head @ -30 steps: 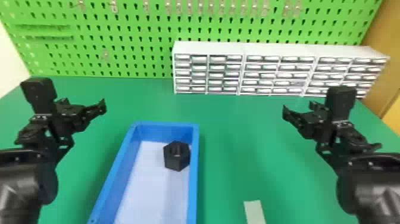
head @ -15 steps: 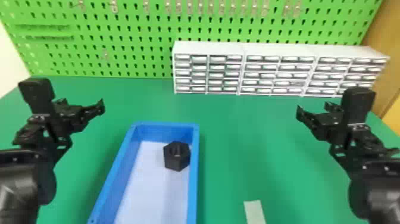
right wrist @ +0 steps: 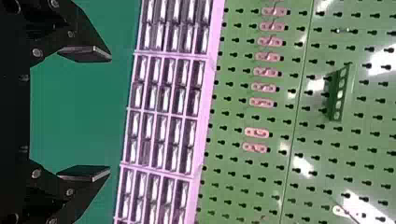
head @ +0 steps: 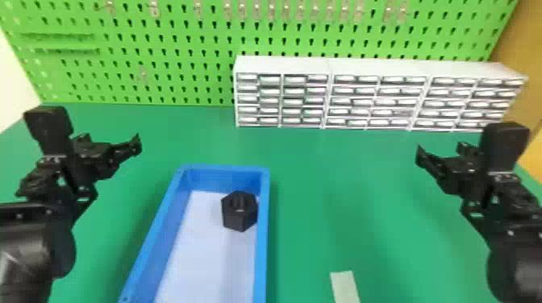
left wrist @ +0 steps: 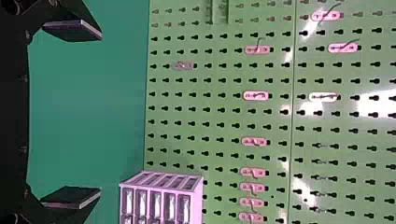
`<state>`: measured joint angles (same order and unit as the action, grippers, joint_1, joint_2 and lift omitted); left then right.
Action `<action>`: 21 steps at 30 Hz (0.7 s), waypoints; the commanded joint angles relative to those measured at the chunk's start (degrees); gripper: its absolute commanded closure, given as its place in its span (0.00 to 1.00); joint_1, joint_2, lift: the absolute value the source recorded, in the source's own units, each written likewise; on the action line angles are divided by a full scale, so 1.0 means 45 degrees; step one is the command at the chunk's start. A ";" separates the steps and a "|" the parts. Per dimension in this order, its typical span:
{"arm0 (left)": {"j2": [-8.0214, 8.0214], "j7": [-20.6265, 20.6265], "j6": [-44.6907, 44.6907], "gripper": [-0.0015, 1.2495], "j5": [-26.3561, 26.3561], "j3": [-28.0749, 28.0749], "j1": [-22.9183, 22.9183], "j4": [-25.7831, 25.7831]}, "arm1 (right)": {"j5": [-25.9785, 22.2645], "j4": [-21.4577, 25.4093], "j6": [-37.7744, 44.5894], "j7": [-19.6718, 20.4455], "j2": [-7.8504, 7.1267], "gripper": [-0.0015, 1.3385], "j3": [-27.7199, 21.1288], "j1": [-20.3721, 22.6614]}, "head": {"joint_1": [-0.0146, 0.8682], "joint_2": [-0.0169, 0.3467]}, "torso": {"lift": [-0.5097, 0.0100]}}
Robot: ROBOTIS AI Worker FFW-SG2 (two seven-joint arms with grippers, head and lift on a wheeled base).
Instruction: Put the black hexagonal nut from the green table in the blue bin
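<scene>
The left gripper (head: 111, 144) has its jaws wide apart; in the left wrist view the fingers of this gripper (left wrist: 100, 112) stand well separated, with green between them. The right gripper (head: 442, 151) is also spread wide, as the right wrist view shows for this gripper (right wrist: 109, 113). In the head view, both are above the green table (head: 342, 181), one on each side, well apart from the black hexagonal nut (head: 239, 213).

The nut is inside the blue bin (head: 263, 225), toward its far end and close to its right wall. It seems to sit on a flat face, with its axis upright and the marked face upward; a longer axis I cannot tell. One corner points toward the near side. The hole is hard to make out, dark on dark, and I cannot tell if the nut touches the wall.

The bin has its long axis from far to near, slanting a little to the left, and its near end is cut off. A pale strip (head: 345, 284), to its right, is also cut off. Behind are the white drawer cabinets (head: 379, 66), whose lower right corner is partly hidden by the right gripper, and the green pegboard (head: 181, 42).
</scene>
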<state>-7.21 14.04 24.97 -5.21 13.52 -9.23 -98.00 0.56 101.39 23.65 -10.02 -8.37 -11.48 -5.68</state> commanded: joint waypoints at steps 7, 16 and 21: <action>0.0000 0.0005 -0.0002 0.09 -0.0132 0.0159 0.0060 0.0001 | -0.0124 0.0380 0.0837 -0.0235 0.0025 0.25 -0.0945 0.0363 | 0.77 0.14 | 0.79; 0.0000 0.0005 -0.0002 0.09 -0.0113 0.0159 0.0021 0.0001 | 0.0306 0.0380 0.1287 -0.1114 0.0122 0.13 -0.1297 0.0109 | 0.77 0.14 | 0.79; 0.0000 0.0005 0.0018 0.09 -0.0132 0.0159 0.0021 0.0001 | 0.0306 0.0399 0.1326 -0.1114 0.0161 0.17 -0.1375 0.0109 | 0.77 0.14 | 0.79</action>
<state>-7.21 14.06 24.97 -5.74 14.19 -9.08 -98.02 1.89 103.16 29.42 -15.03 -7.77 -17.41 -5.15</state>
